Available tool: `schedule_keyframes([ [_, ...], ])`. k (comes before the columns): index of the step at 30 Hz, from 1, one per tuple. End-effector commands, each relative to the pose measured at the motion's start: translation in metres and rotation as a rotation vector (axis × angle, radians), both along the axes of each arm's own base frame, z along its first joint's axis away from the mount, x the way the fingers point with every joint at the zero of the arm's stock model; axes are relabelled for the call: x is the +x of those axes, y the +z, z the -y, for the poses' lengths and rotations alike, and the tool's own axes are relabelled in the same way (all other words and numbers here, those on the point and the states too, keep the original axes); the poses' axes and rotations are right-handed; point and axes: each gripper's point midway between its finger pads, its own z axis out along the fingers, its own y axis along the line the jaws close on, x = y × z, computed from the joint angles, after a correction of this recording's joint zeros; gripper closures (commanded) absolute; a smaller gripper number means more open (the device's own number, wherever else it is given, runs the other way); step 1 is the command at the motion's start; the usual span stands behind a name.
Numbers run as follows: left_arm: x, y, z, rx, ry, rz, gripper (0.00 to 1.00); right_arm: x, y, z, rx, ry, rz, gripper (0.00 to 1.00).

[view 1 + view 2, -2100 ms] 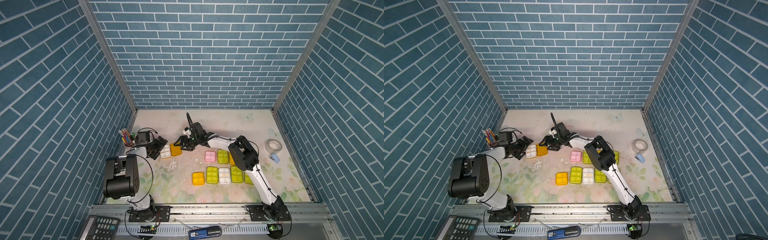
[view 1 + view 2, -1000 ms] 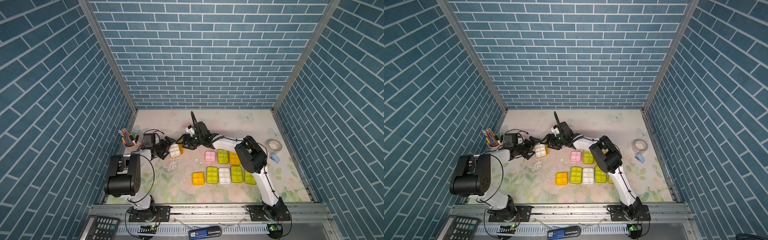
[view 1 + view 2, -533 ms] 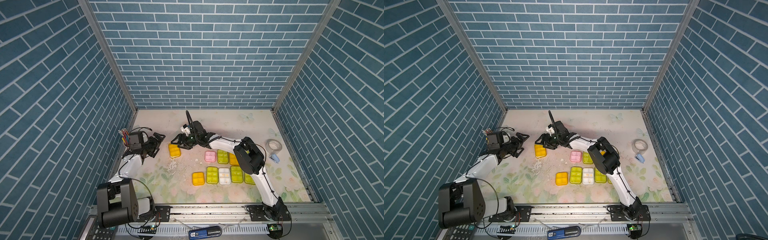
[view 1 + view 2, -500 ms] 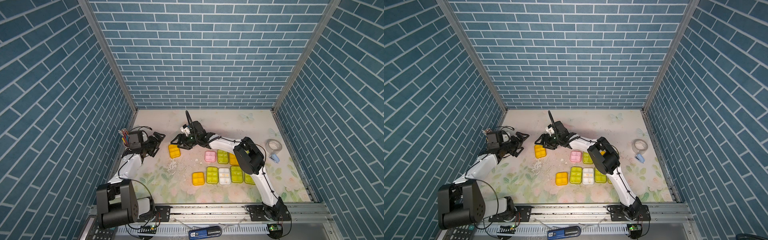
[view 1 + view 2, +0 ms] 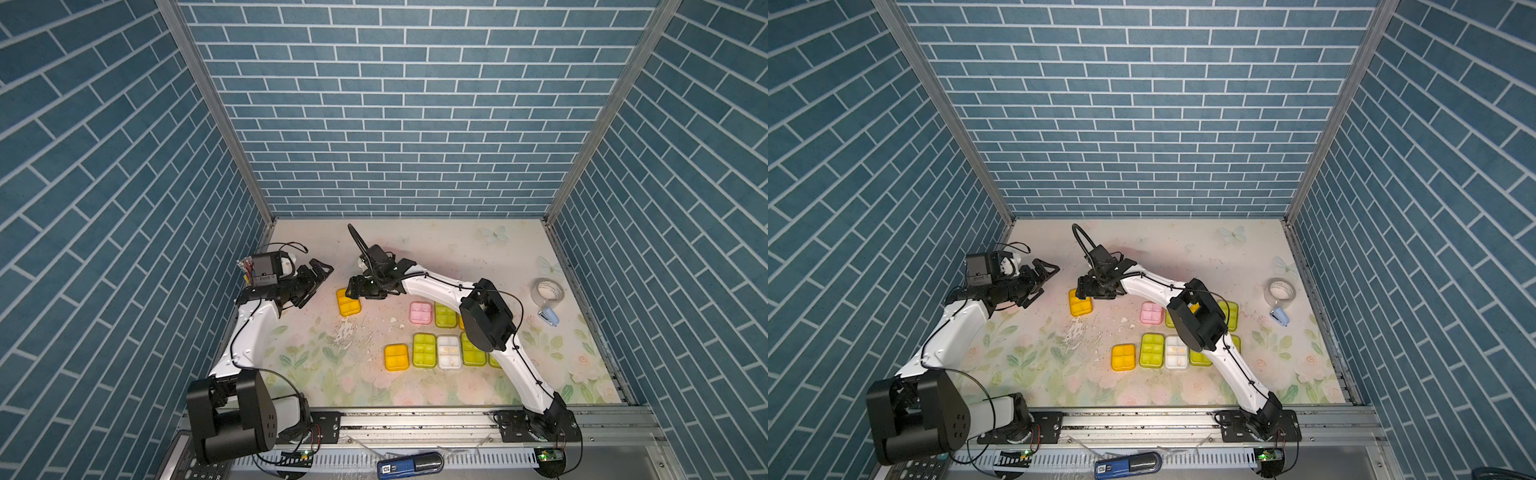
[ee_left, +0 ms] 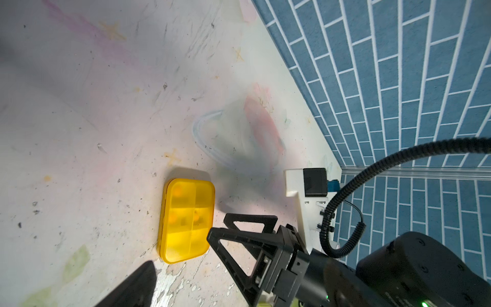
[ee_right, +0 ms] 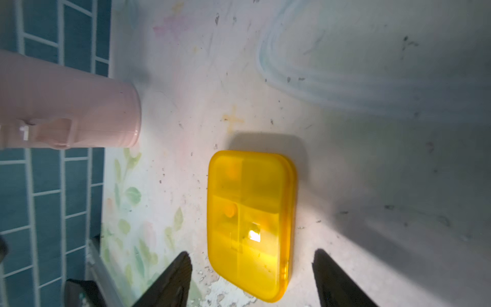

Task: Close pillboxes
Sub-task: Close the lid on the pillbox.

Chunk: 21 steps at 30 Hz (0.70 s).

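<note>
Right gripper [image 7: 252, 253]: jaws spread, both fingers above and just to the right of the orange pillbox [image 7: 249, 212], with nothing gripped. That box lies flat on the floral mat [image 5: 316, 374] with its lid down over the compartments, toward the back left and well apart from the other pillboxes. Left gripper [image 5: 319, 284]: jaws spread and empty, held to the left of the same box and clear of it. The remaining pillboxes sit in two rows to the right. A pink pillbox [image 5: 420, 312] heads the back row and a second orange pillbox [image 5: 396, 357] heads the front row, which also holds a clear-lidded pillbox [image 5: 449, 352] between yellow-green ones. Obstruction: the right arm [image 5: 486, 320] crosses both rows at its elbow, and a yellow-green pillbox [image 5: 1229, 316] beyond it shows plainly in a top view. Surroundings: a tape roll [image 5: 547, 291] and a small pale-blue object [image 5: 549, 318] near the right edge, a chipped white patch [image 5: 345, 330] in the mat, and a calculator [image 5: 195, 469] at the front left corner. The pen cup [image 7: 79, 111] shows its pink body only in the right wrist view; in both top views the left wrist hides all but the pen tips. Pills show through the orange lid in the wrist views alone. Writing: the print inside the tape roll and the display on the blue device [image 5: 409, 464] at the front rail are too small to read.
</note>
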Motion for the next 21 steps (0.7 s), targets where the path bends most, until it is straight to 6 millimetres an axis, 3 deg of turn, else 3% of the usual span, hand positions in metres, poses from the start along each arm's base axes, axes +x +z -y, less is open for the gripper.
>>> schedule_keyframes([
  [1, -0.01, -0.002, 0.003, -0.026, -0.005, -0.004, 0.0, -0.004, -0.035, 0.024, -0.209, 0.033, 0.05, 0.27],
  [12, -0.011, 0.003, 0.012, -0.085, -0.032, 0.018, 0.0, -0.002, -0.045, 0.012, -0.264, 0.062, 0.082, 0.26],
  [21, -0.011, 0.003, 0.013, -0.101, -0.033, 0.021, 0.0, -0.004, -0.053, 0.018, -0.316, 0.07, 0.087, 0.27],
])
